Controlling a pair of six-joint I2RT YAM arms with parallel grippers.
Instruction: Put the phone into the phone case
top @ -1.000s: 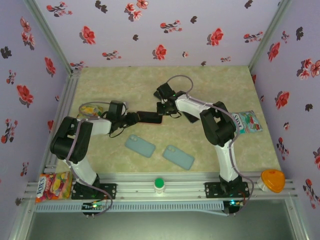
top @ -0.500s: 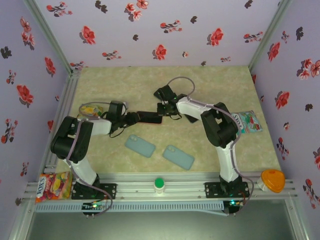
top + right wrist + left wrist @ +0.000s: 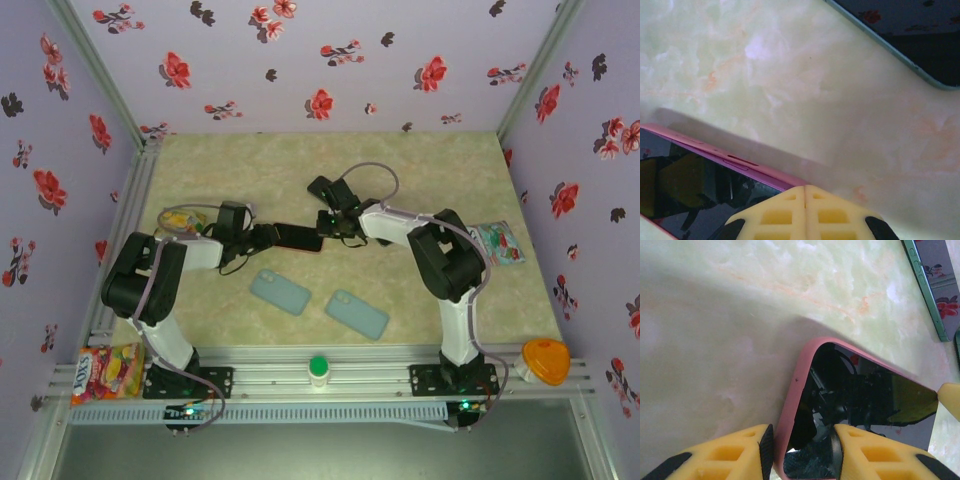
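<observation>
Slightly higher than a second ago, the right arm braces the clenched right gripper (image 3: 328, 225) against one end of the pink-rimmed black-screened phone (image 3: 298, 237) at mid-frame, while the left gripper (image 3: 272, 236) pinches its other end, probably to steady it above the pale teal phone cases (image 3: 280, 291) on the marbled worktop (image 3: 420, 170).

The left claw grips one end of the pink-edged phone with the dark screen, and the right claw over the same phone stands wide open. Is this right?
Not quite: the right claw is shut, its yellow fingers pressed together, as the right wrist view shows. The left claw does grip one end of the pink-edged phone.
</observation>
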